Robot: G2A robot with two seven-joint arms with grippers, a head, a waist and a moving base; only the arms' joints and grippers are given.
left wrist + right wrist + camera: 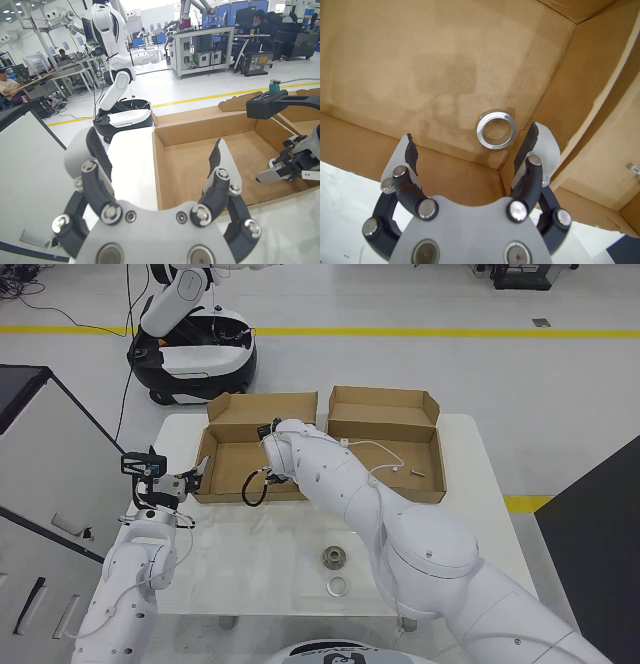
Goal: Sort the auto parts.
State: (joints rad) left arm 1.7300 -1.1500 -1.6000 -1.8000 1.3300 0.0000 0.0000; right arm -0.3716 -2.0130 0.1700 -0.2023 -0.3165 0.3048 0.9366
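Ring flat in box, bore upward; right tool spread wide, empty; left tool likewise

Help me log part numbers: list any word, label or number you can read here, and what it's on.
On the right tool, a small label: too small to read.
On the ring and the box: no print to be seen.
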